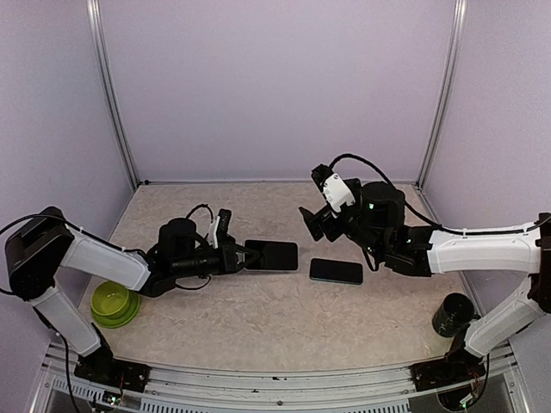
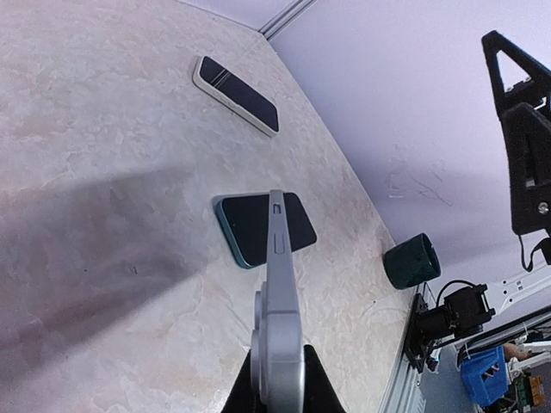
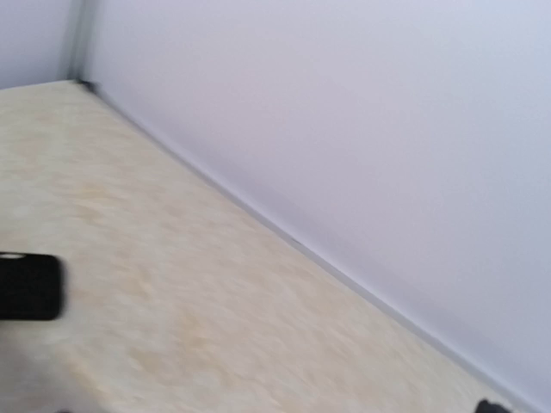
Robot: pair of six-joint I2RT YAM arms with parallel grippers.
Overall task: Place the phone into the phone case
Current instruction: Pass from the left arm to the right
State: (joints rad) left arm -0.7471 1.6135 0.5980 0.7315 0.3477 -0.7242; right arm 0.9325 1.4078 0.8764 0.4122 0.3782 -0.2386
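1. Lavender walls on three sides, and below them a beige marbled tabletop (image 1: 258, 318).
2. The left gripper (image 1: 244, 255) is well up over the middle of the tabletop, clamped tight on the phone (image 2: 280, 292). It is a silver-grey slab held up on its edge, and the left wrist view shows its side buttons.
3. The phone's far end is up in the air, clear of the phone case (image 2: 245, 228), which is dark with a teal rim and lies flat at the tabletop's middle.
4. The right gripper (image 1: 312, 222) hangs up off the surface, back of centre, jaws spread wide with nothing between them.
5. A second phone (image 1: 336, 271), dark screen and pale rim, lies flat just right of the case and apart from it.
6. A green bowl (image 1: 114, 303) sits by the left edge toward the front corner.
7. A dark cup (image 1: 452, 314) stands by the right edge, toward the front.
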